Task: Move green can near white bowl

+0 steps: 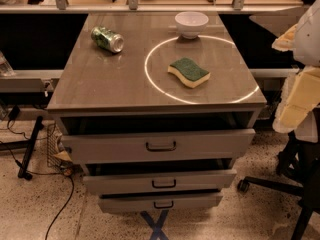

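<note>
The green can (107,39) lies on its side at the back left of the grey cabinet top (115,84), its silver end facing front right. The white bowl (191,23) stands upright at the back edge, right of centre. The can is well apart from the bowl, about two bowl widths to its left. My gripper (296,104) shows as white and cream parts at the right edge of the view, off the cabinet's right side, far from both the can and the bowl and holding nothing that I can see.
A yellow sponge with a green top (188,72) lies inside a bright ring of light (200,69) on the cabinet top, in front of the bowl. Three drawers (160,146) stand partly open below. An office chair base (280,184) is at the lower right. Cables lie on the floor at the left.
</note>
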{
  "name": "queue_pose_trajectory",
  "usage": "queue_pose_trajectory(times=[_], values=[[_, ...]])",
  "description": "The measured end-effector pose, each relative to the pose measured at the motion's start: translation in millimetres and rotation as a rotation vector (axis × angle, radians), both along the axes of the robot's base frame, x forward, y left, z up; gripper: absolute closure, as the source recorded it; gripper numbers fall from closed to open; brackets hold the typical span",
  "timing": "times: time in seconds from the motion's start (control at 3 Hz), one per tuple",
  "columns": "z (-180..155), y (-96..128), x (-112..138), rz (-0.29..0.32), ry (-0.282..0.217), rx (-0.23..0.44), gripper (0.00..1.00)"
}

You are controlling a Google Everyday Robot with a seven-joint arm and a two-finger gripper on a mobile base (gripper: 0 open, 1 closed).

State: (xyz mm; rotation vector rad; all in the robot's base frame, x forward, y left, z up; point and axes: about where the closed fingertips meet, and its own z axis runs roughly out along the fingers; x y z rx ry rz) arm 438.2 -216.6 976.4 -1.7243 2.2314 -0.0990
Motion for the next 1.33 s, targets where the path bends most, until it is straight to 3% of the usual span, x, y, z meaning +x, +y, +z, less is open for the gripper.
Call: queue_pose_trajectory(times=[0.33, 0.67, 1.0, 1.33], values=[[0.4, 0.3, 0.3, 0.0, -0.002, 0.0, 0.0], [-5.8, 29.3, 31.2, 0.043, -0.013, 0.031, 0.0], [-16.6, 95.6, 91.4, 0.12, -0.043, 0.083, 0.0], [-31.6, 214.3, 163.3, 0.221, -0.099, 0.164, 0.0]])
